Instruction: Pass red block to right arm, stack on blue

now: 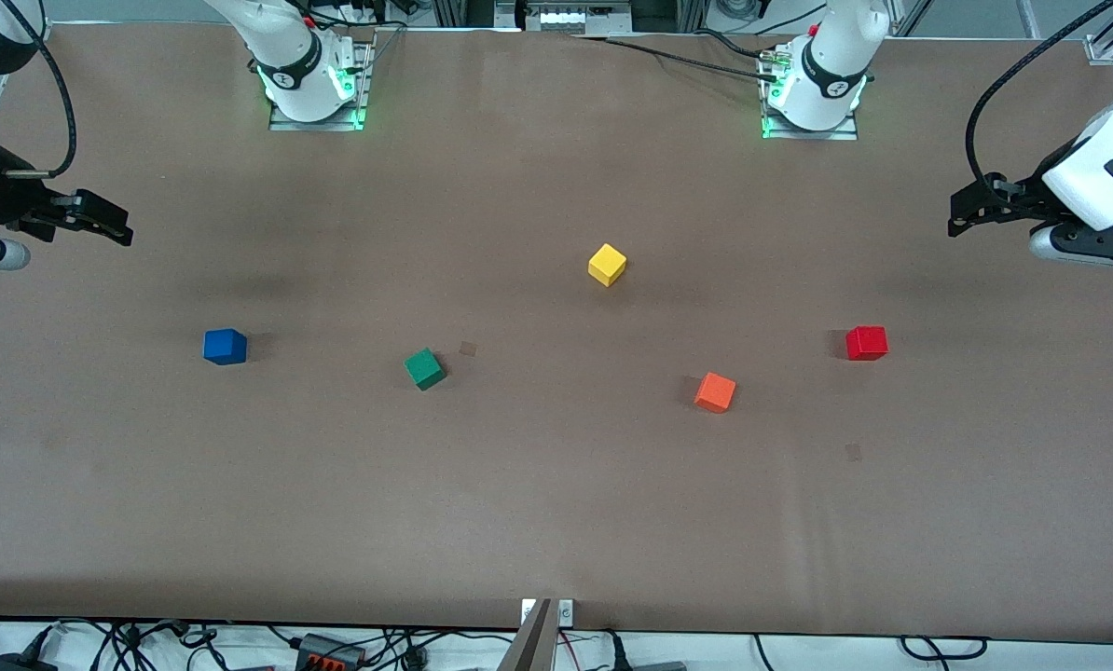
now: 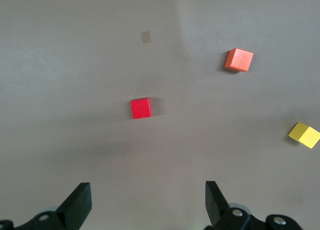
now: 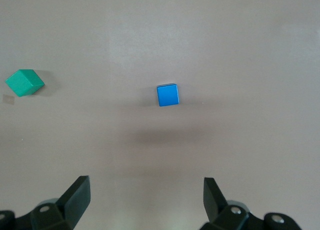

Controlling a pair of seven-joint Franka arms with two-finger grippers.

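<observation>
The red block (image 1: 866, 342) lies on the brown table toward the left arm's end, and shows in the left wrist view as the red block (image 2: 141, 109). My left gripper (image 1: 965, 216) hovers open over the table's edge at that end, apart from the block; its jaws (image 2: 148, 190) hold nothing. The blue block (image 1: 225, 346) lies toward the right arm's end, and the right wrist view shows this blue block (image 3: 167, 95) too. My right gripper (image 1: 114, 226) hangs open and empty over the edge at its own end, with its fingers (image 3: 146, 185) wide apart.
A green cube (image 1: 424, 368) lies beside the blue one toward the middle. An orange cube (image 1: 715, 391) sits nearer the front camera than the red block. A yellow cube (image 1: 607, 265) sits mid-table, closer to the robot bases. Cables run along the table's front edge.
</observation>
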